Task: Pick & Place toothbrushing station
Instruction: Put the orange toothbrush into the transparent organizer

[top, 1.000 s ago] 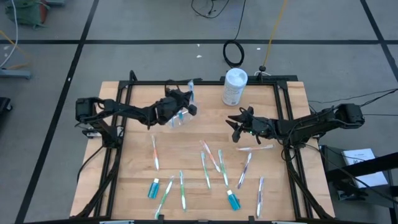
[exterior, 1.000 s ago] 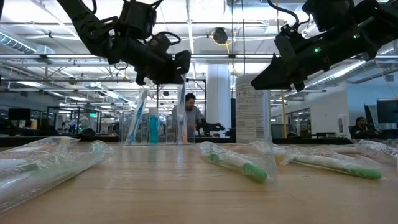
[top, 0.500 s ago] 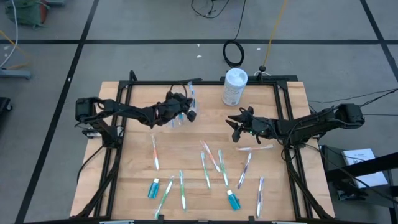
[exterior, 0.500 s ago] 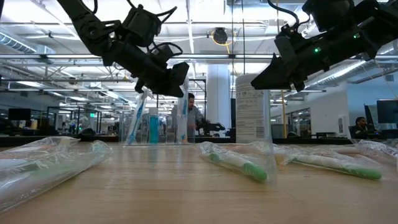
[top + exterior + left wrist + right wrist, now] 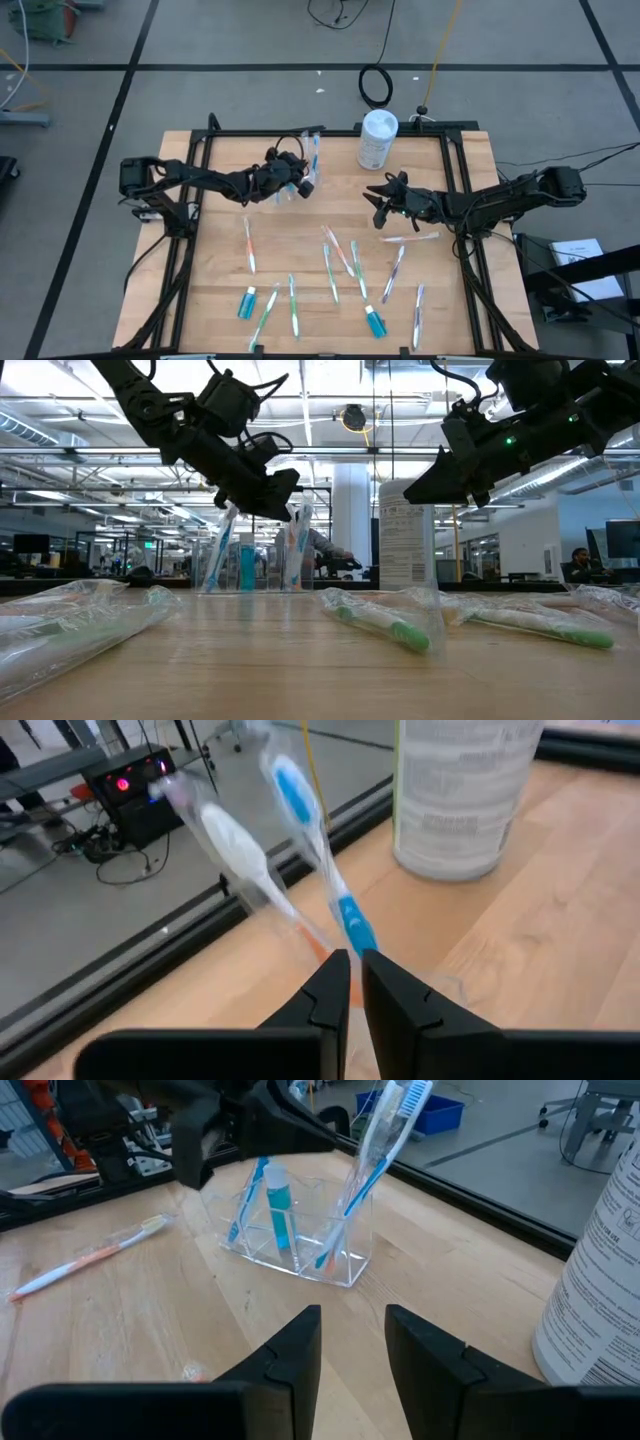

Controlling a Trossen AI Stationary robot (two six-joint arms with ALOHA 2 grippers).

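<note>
A clear plastic holder (image 5: pixel 290 193) stands at the table's far middle, also seen in the right wrist view (image 5: pixel 300 1230). It holds a blue tube (image 5: pixel 276 1205) and several toothbrushes (image 5: pixel 375 1140) that lean with their heads up. My left gripper (image 5: pixel 303 182) is at the holder's top, starting to open on an orange-and-white toothbrush (image 5: pixel 325 870) beside a blue-and-white one. My right gripper (image 5: pixel 381 207) hangs open and empty above the table right of the holder. Several wrapped toothbrushes (image 5: pixel 340 255) and two blue tubes (image 5: pixel 247 302) lie flat on the near half. My left gripper has the orange-and-white toothbrush's handle (image 5: pixel 352 942) between its two fingertips. The fingers slant down from the table's left. The brush leans away from them, head up; its lower end is hidden behind the fingers.
A large white canister (image 5: pixel 377 138) stands at the far edge, right of the holder. A black frame rail (image 5: pixel 330 128) borders the table. Wrapped brushes (image 5: pixel 385 622) lie close to the near edge in the low view. People show in the room beyond.
My left gripper has gone down, tipping its fingers lower, to the holder's top. The toothbrush it carries has come down with it and now leans among the brushes in the holder's right end.
</note>
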